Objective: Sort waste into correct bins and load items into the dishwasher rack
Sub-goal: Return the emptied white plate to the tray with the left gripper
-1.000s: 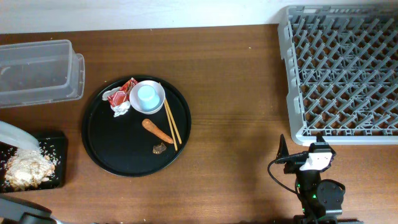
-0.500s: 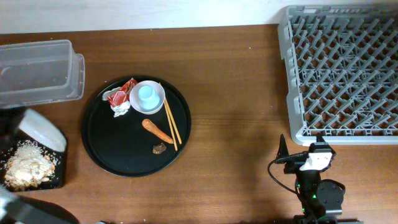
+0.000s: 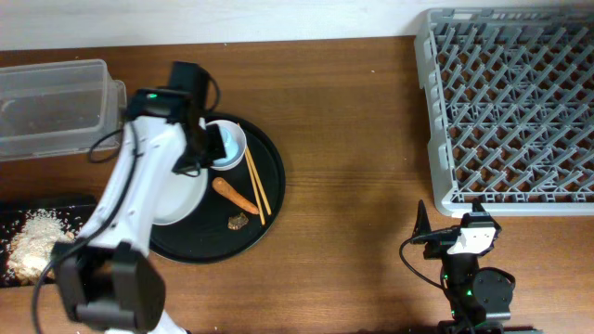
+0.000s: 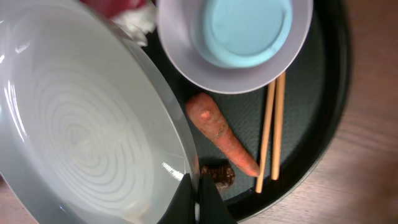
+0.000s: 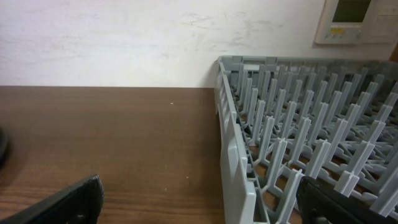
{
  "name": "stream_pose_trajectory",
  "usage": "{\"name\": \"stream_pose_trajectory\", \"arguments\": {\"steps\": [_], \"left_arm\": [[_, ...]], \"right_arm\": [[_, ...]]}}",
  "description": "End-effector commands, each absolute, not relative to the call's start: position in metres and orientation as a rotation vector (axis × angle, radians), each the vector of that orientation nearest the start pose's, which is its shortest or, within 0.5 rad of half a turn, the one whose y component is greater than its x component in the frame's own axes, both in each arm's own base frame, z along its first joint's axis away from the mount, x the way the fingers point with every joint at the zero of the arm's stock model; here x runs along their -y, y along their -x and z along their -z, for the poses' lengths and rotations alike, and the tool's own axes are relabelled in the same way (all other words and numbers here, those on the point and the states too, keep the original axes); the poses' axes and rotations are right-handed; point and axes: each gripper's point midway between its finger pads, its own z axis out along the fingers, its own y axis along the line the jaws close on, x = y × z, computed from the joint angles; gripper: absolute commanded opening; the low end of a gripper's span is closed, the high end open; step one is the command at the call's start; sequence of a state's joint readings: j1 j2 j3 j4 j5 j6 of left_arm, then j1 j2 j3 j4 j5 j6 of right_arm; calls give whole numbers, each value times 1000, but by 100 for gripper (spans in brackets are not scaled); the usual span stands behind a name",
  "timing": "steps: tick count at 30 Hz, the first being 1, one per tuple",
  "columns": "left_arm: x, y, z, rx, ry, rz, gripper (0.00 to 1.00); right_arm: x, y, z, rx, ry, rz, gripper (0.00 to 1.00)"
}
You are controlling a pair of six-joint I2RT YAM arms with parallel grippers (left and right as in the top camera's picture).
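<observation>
Pinching the white plate (image 4: 81, 130) by its rim, the left gripper (image 4: 198, 194) holds it over the round black tray (image 3: 209, 247), beside the cup (image 4: 249, 37). The right gripper (image 5: 199, 208) gapes wide, empty, near the grey rack (image 3: 510, 102).

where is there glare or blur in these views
Left wrist view: the glossy round white plate carries bright glare streaks near its rim. Right wrist view: flat light, large grey plastic lattice rack reasonably sharp. Overhead view: brown wooden table evenly lit, no hot spots.

Wooden table (image 3: 353, 139): tray (image 3: 264, 223), tub (image 3: 56, 111), box (image 3: 37, 208), rack (image 3: 510, 102)
</observation>
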State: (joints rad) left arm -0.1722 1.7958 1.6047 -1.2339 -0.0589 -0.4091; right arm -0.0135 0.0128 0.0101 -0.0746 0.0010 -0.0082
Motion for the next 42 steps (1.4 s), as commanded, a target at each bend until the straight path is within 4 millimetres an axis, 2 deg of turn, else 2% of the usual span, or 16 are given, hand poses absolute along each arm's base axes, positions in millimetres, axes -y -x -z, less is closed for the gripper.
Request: {"name": "stream_pose_trajectory", "arguments": {"steps": [1, 4, 5, 11, 19, 20, 22, 23, 28, 34, 42], "left_arm": [[56, -360, -106, -3055, 335, -145, 0], [38, -351, -79, -3125, 380, -357, 0], [37, -351, -74, -3134, 380, -374, 0], [36, -343, -53, -3164, 378, -392, 0], [42, -330, -28, -3207, 387, -321, 1], [42, -330, -29, -3208, 386, -323, 2], [42, -327, -29, -3217, 385, -329, 15], [42, -326, -29, -3220, 385, -331, 16], [41, -326, -32, -3228, 379, -337, 16], [43, -335, -54, -3215, 380, -327, 16], [41, -327, -55, -3245, 366, -352, 16]], "right_arm": [[7, -246, -155, -1653, -16, 34, 98], [7, -246, -155, -1653, -17, 34, 98], [7, -246, -155, -1653, -17, 34, 98], [7, -246, -155, -1653, -17, 34, 98], [7, -246, -155, -1653, -17, 34, 98], [7, -246, -155, -1653, -17, 34, 98], [7, -246, -155, -1653, -17, 34, 98], [7, -246, -155, -1653, -16, 34, 98], [7, -246, -155, -1653, -17, 34, 98], [7, -246, -155, -1653, -17, 34, 98], [7, -246, -155, -1653, -17, 34, 98]]}}
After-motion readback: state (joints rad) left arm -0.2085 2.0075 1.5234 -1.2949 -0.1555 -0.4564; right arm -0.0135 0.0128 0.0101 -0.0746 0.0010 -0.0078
